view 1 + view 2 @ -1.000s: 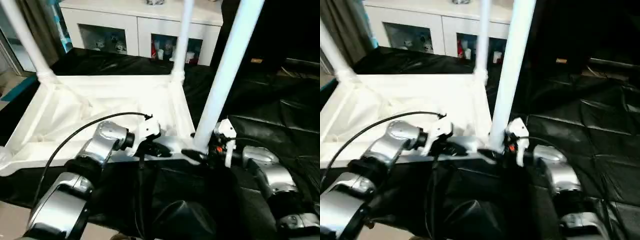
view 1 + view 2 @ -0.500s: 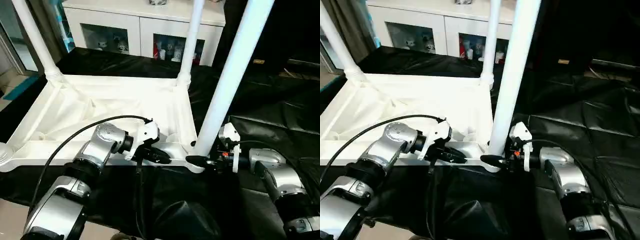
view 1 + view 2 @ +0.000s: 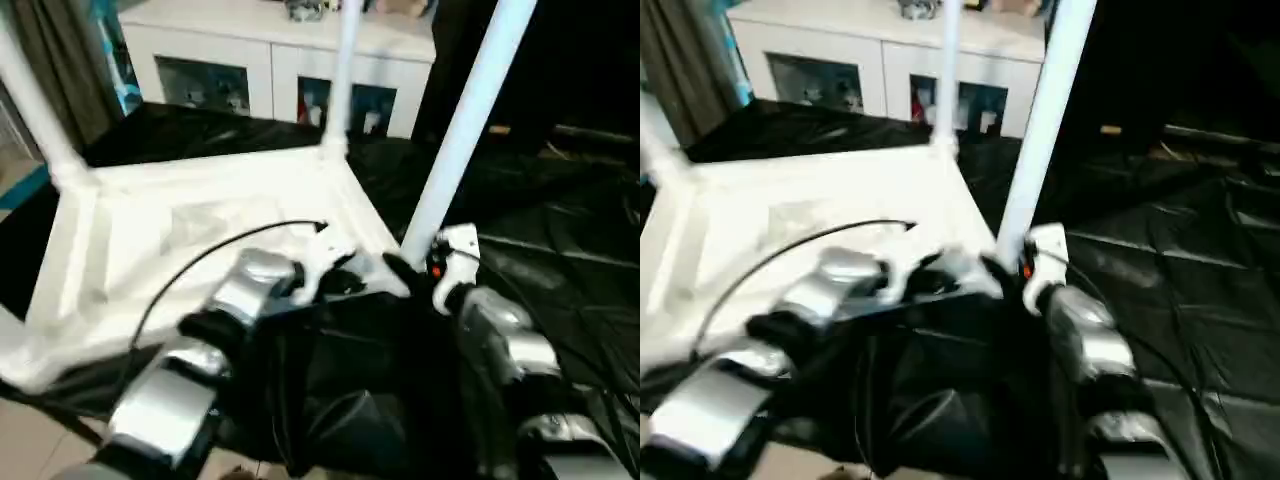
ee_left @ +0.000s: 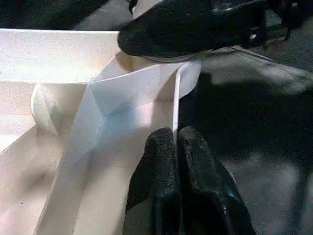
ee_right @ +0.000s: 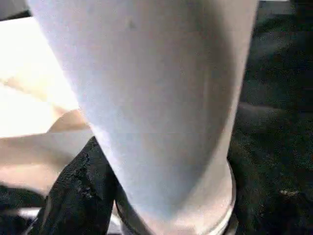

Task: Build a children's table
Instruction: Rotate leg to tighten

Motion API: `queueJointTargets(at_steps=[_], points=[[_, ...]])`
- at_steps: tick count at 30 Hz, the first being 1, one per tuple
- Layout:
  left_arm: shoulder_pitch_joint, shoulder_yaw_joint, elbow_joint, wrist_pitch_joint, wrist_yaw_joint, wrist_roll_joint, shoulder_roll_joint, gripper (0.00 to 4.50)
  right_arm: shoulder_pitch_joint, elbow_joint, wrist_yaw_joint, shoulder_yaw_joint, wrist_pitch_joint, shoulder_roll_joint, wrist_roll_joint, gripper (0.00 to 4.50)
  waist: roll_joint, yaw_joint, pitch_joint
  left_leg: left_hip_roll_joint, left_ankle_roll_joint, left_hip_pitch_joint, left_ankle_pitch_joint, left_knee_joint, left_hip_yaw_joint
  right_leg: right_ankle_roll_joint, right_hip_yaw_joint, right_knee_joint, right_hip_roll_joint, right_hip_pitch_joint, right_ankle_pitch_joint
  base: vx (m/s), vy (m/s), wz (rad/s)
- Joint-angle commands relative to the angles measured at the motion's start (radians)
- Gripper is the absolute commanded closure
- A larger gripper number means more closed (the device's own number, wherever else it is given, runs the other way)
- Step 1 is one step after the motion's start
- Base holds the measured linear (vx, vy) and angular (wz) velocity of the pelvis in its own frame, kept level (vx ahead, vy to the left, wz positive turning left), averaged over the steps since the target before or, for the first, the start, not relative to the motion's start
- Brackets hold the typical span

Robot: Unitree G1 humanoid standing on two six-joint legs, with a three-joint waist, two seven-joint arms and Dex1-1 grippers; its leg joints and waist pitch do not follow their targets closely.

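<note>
Resting place: black-covered tabletop (image 3: 560, 270), spanning the frame's right and lower middle.
Children's table: children's table (image 3: 190, 225) lies upside down at centre left on the tabletop, ribbed underside up, 3 legs seen rising from its corners.
Background: white cabinet (image 3: 250, 60) along the upper edge.
Near leg: leg (image 3: 465, 120) slants up to the upper right from the near right corner socket.
Right gripper: right gripper (image 3: 405, 272) at lower centre, fingers set around that leg's base, 1 black finger (image 5: 80, 196) against it.
Left gripper: left gripper (image 4: 177, 134) closed, its 2 tips pinched on a thin white rib of the underside by the same corner.
</note>
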Motion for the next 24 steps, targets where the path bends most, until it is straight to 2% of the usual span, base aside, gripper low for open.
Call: queueJointTargets(at_steps=[1,3,4,5,7,8,9,10,11,12,14,15,16,17,19,21,24], points=[[-0.051,0.031,0.007,-0.017,0.1,-0.01,-0.042,4.5,0.006,0.047,0.041,0.09,0.003,0.07,-0.055,1.45,-0.007,-0.003,-0.05,0.066,0.006,0.016,-0.293,-0.085,-0.04,-0.16,0.051,-0.103,-0.087,0.022,-0.385,0.0,0.0,0.0],[-0.042,0.019,-0.001,-0.038,0.026,-0.014,-0.035,4.5,0.002,0.027,0.103,0.09,-0.002,0.071,-0.034,1.11,-0.008,-0.001,-0.052,0.068,0.025,0.014,-0.264,-0.084,-0.036,-0.18,0.053,-0.095,-0.084,0.026,-0.303,0.0,0.0,0.0],[-0.033,0.015,-0.01,-0.043,-0.009,-0.019,-0.029,4.5,0.004,0.015,0.14,0.093,-0.002,0.062,-0.026,1.11,-0.009,-0.001,-0.052,0.067,0.03,0.013,-0.256,-0.083,-0.036,-0.185,0.053,-0.092,-0.084,0.028,-0.287,0.0,0.0,0.0],[-0.023,0.008,-0.019,-0.055,-0.05,-0.023,-0.021,4.5,0.009,0.004,0.181,0.102,-0.01,0.046,-0.025,0.89,0.001,0.0,-0.053,0.066,0.04,0.011,-0.243,-0.082,-0.035,-0.196,0.052,-0.09,-0.085,0.032,-0.252,0.0,0.0,0.0],[-0.013,-0.002,-0.029,-0.078,-0.1,-0.028,-0.012,4.5,0.014,-0.008,0.222,0.12,-0.023,0.024,-0.03,0.89,-0.004,0.002,-0.056,0.066,0.048,0.01,-0.231,-0.079,-0.034,-0.2,0.051,-0.087,-0.084,0.035,-0.232,0.0,0.0,0.0],[-0.003,-0.01,-0.042,-0.086,-0.153,-0.035,0.001,4.5,0.023,-0.026,0.271,0.129,-0.022,0.0,-0.022,0.66,-0.003,0.002,-0.055,0.067,0.06,0.012,-0.211,-0.078,-0.032,-0.215,0.052,-0.085,-0.084,0.035,-0.2,0.0,0.0,0.0],[0.012,-0.021,-0.06,-0.104,-0.212,-0.042,0.017,4.5,0.034,-0.047,0.322,0.137,-0.02,-0.023,-0.012,0.61,-0.003,0.002,-0.055,0.067,0.06,0.012,-0.211,-0.078,-0.032,-0.215,0.052,-0.085,-0.084,0.035,-0.2,0.0,0.0,0.0],[0.02,-0.027,-0.071,-0.114,-0.246,-0.047,0.027,4.5,0.04,-0.061,0.353,0.14,-0.017,-0.037,-0.003,0.58,-0.001,0.003,-0.058,0.069,0.077,0.007,-0.188,-0.075,-0.032,-0.229,0.052,-0.077,-0.083,0.041,-0.149,0.0,0.0,0.0],[0.036,-0.035,-0.095,-0.115,-0.303,-0.057,0.045,4.5,0.056,-0.088,0.41,0.148,-0.009,-0.066,0.008,0.58,0.006,0.002,-0.059,0.071,0.087,0.009,-0.175,-0.076,-0.033,-0.247,0.05,-0.073,-0.081,0.042,-0.105,0.0,0.0,0.0],[0.036,-0.035,-0.095,-0.115,-0.303,-0.057,0.045,4.5,0.056,-0.088,0.41,0.148,-0.009,-0.066,0.008,0.58,0.002,0.002,-0.061,0.07,0.094,0.006,-0.16,-0.072,-0.032,-0.254,0.05,-0.068,-0.08,0.046,-0.077,0.0,0.0,0.0],[0.067,-0.054,-0.144,-0.12,-0.413,-0.066,0.098,4.5,0.1,-0.157,0.556,0.168,0.018,-0.145,0.02,0.58,0.012,0.013,-0.062,0.075,0.114,0.011,-0.127,-0.067,-0.026,-0.285,0.048,-0.058,-0.076,0.044,-0.001,0.0,0.0,0.0],[0.07,-0.056,-0.149,-0.122,-0.425,-0.067,0.104,4.5,0.105,-0.166,0.573,0.17,0.023,-0.154,0.022,0.58,0.012,0.013,-0.062,0.075,0.114,0.011,-0.127,-0.067,-0.026,-0.285,0.048,-0.058,-0.076,0.044,-0.001,0.0,0.0,0.0],[0.077,-0.058,-0.158,-0.131,-0.449,-0.068,0.119,4.5,0.119,-0.185,0.622,0.176,0.044,-0.181,0.03,0.58,0.013,0.017,-0.063,0.074,0.128,0.006,-0.114,-0.064,-0.026,-0.293,0.047,-0.052,-0.075,0.047,0.028,0.0,0.0,0.0],[0.083,-0.056,-0.166,-0.139,-0.471,-0.071,0.133,4.5,0.13,-0.203,0.665,0.183,0.061,-0.203,0.037,0.58,0.015,0.018,-0.062,0.075,0.136,0.006,-0.114,-0.064,-0.026,-0.298,0.046,-0.05,-0.076,0.045,0.036,0.0,0.0,0.0],[0.084,-0.055,-0.167,-0.14,-0.476,-0.071,0.137,4.5,0.132,-0.206,0.674,0.186,0.063,-0.208,0.037,0.58,0.016,0.019,-0.061,0.077,0.124,0.009,-0.143,-0.066,-0.026,-0.295,0.046,-0.056,-0.078,0.043,-0.009,0.0,0.0,0.0],[0.094,-0.053,-0.185,-0.131,-0.528,-0.078,0.166,4.5,0.147,-0.224,0.743,0.205,0.067,-0.25,0.038,0.58,0.019,0.021,-0.058,0.076,0.091,0.011,-0.183,-0.07,-0.027,-0.283,0.047,-0.066,-0.08,0.043,-0.094,0.0,0.0,0.0],[0.107,-0.05,-0.21,-0.115,-0.574,-0.091,0.187,4.5,0.153,-0.243,0.778,0.218,0.084,-0.268,0.045,0.84,0.02,0.02,-0.056,0.078,0.068,0.012,-0.208,-0.075,-0.028,-0.272,0.048,-0.069,-0.081,0.042,-0.138,0.0,0.0,0.0]])
